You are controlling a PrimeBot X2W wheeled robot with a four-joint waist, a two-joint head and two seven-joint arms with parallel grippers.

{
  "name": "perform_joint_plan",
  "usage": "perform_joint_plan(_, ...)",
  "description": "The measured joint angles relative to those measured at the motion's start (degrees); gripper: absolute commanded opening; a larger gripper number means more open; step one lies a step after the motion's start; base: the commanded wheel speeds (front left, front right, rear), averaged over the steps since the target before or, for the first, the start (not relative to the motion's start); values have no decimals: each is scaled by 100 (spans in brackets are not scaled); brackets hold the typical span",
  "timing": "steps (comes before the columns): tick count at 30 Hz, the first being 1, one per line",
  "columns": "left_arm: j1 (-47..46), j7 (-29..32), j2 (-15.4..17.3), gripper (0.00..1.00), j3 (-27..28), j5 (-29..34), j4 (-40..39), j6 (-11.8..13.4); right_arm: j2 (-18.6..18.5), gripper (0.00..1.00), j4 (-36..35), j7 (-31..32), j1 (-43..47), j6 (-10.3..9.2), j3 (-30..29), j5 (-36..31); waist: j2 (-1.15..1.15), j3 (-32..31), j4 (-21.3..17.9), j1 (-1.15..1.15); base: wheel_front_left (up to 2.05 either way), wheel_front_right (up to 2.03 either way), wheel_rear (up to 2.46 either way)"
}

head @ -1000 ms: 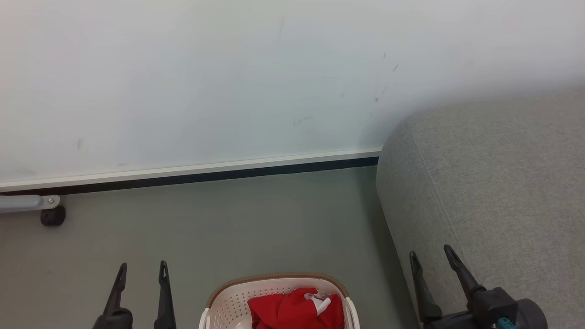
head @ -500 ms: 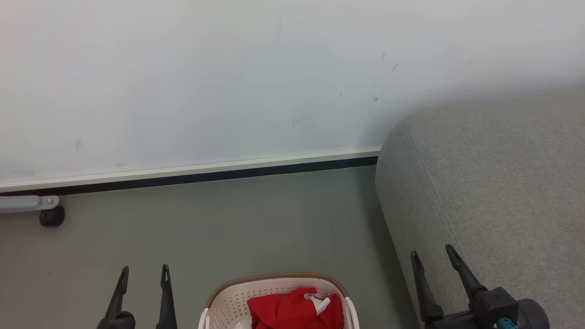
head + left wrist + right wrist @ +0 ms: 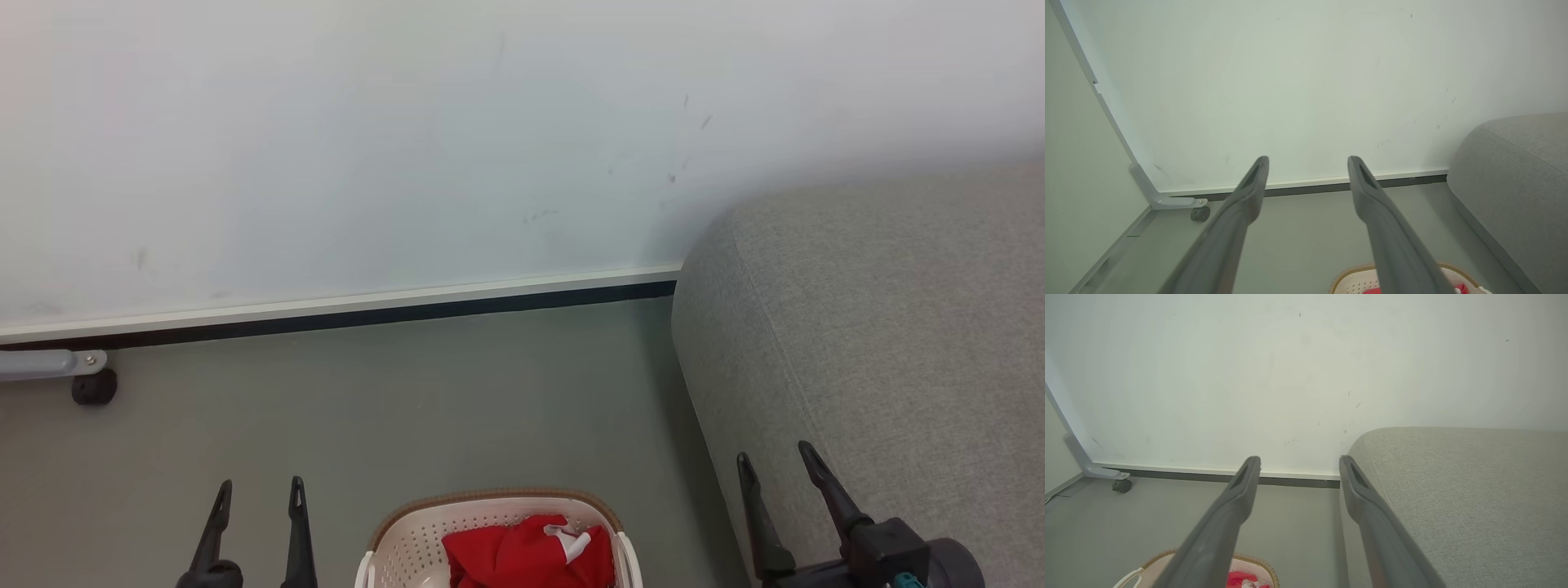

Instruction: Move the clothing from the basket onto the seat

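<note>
— Down at the lower edge of our head view sits the basket (image 3: 490, 496), on the grey floor (image 3: 408, 392); do we agree the clothing (image 3: 522, 557) is inside it?
— We do; red fabric bunched in a heap, with a white label (image 3: 571, 543) showing on top; the seat (image 3: 882, 327) stands to the basket's right, apart from it, with a strip of floor between them.
— And our claws?
— Our left claw (image 3: 260, 488) hangs over the floor just left of the basket; its fingers (image 3: 1243, 208) are spread well apart and hold nothing; our right claw (image 3: 773, 454) is at the seat's rounded near side, likewise parted and empty; whether it touches the fabric we cannot tell.
— Do our wrist views bear that out?
— They do; each shows two dark fingers with a wide gap, and wall and floor plain between them.
— What lies beyond?
— A pale wall (image 3: 408, 147) with a dark skirting strip (image 3: 367, 317) at its foot; a small black caster (image 3: 94, 388) under a grey bracket (image 3: 49, 363) at the far left.
</note>
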Motion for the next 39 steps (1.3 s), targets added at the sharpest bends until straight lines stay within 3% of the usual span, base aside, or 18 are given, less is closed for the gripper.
perform_joint_plan(15, -279, 0, 30, 100, -370, 171, -33, -263, -188, 100, -436, -24, 30, 5, -370, -1, 0, 582, -47, 0, 0, 0, 0)
perform_joint_plan(27, -1233, 1, 1, 100, -1132, 709, 917, -657, -289, 100, -802, -25, -446, 7, -619, -1, 1, 1478, -154, 1, 0, 0, 0)
perform_joint_plan(39, -2052, 170, -62, 100, -1553, 1044, 2074, -805, -266, 100, -1180, -41, -1108, 82, -644, -22, 1, 2418, -368, 2, 0, 0, 0)
